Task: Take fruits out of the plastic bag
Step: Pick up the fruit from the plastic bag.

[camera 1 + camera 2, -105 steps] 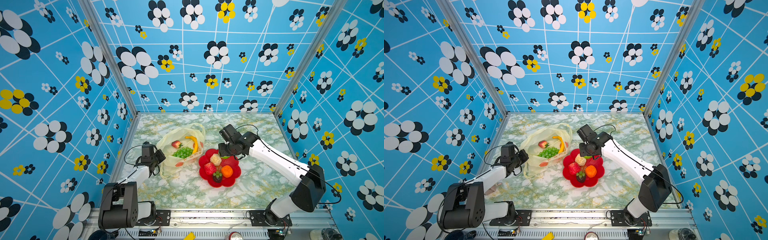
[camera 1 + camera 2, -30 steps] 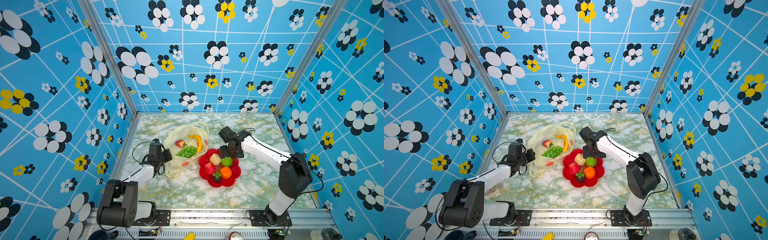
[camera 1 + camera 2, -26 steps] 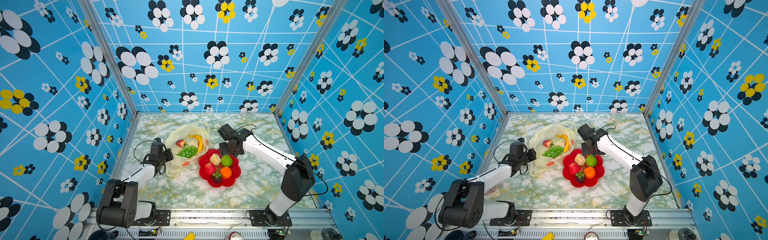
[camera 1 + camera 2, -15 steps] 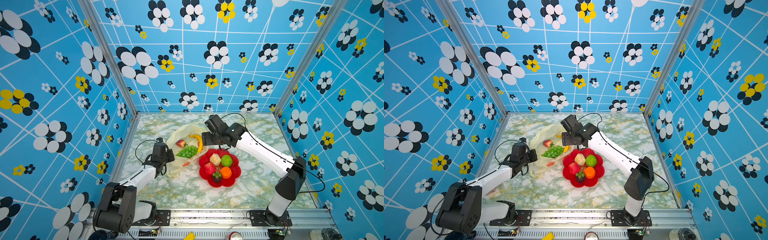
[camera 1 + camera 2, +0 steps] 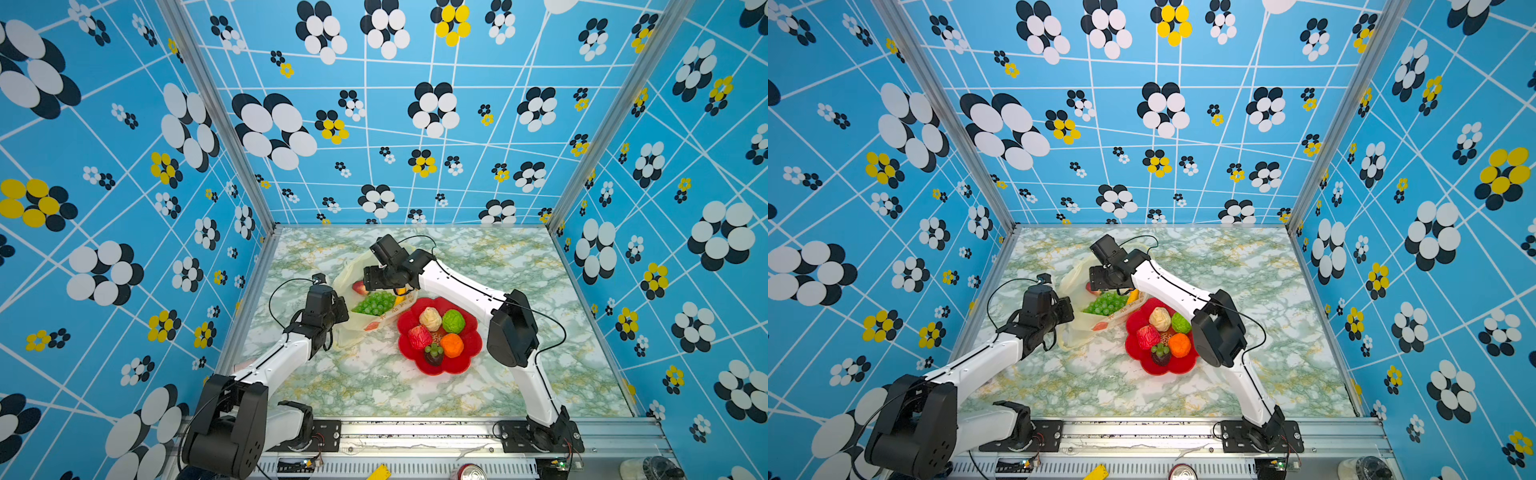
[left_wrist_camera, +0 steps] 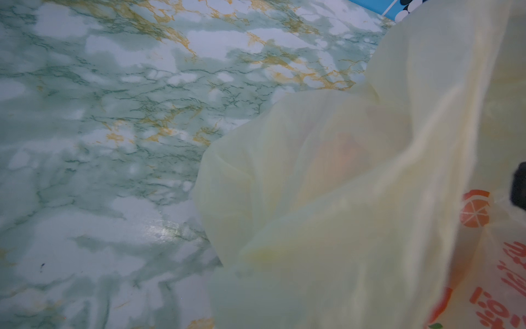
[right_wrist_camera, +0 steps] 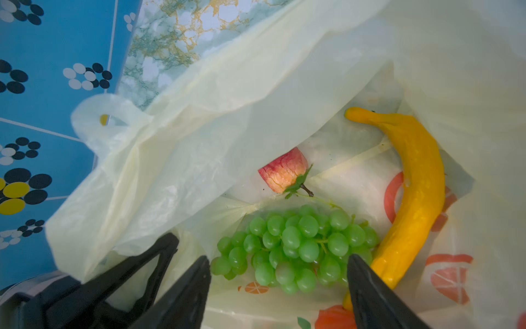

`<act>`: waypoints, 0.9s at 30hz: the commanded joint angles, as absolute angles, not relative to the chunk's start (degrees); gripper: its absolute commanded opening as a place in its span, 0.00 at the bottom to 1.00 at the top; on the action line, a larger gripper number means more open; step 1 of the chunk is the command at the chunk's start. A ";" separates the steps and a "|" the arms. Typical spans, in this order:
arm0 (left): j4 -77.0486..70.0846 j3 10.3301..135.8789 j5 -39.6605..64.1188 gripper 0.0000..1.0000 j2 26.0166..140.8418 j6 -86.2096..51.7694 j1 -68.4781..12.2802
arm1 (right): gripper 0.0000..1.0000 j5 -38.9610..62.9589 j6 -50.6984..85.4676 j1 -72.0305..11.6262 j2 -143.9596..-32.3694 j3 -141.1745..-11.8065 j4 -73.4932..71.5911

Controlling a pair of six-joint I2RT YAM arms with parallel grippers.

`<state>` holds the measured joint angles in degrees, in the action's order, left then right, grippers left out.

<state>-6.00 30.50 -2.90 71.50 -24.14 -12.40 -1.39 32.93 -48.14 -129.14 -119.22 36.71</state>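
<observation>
Three toy fruits lie inside the thin, see-through, pale-yellow plastic bag (image 5: 348, 332) with orange-slice pictures; the bag sits open on the green marble table (image 5: 374, 386), just beside the red flower-shaped plate (image 5: 469, 355). They are a bunch of small green grapes (image 7: 296, 247), a long yellow banana (image 7: 412, 182) and a red piece (image 7: 284, 171) with pink streaks and a little green stem; five more fruits sit on the plate. The left gripper (image 5: 334, 309) is pinched tight on the bag's edge and holds it up; the right gripper (image 7: 276, 260) is over the bag's mouth with its two black fingers (image 7: 187, 290) wide apart and nothing squeezed between them. The grapes lie right in front of that gap, and the banana touches the bunch on one side. The grapes look light, bumpy and a bit squashy, so I think the middle of the bunch is the best place to squeeze; the bag is soft and slippery and could get caught in the pinch.
</observation>
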 commanded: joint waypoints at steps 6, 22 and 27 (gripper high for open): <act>-5.33 32.07 0.51 0.00 75.94 -26.45 -7.89 | 0.77 0.33 31.33 -46.99 -139.19 -129.08 35.45; -5.41 33.09 1.87 0.00 78.17 -26.42 -7.69 | 0.81 0.97 30.30 -46.41 -148.67 -138.43 39.16; -5.71 32.87 1.91 0.00 77.98 -26.43 -7.67 | 0.81 1.18 29.99 -46.06 -150.22 -139.09 39.26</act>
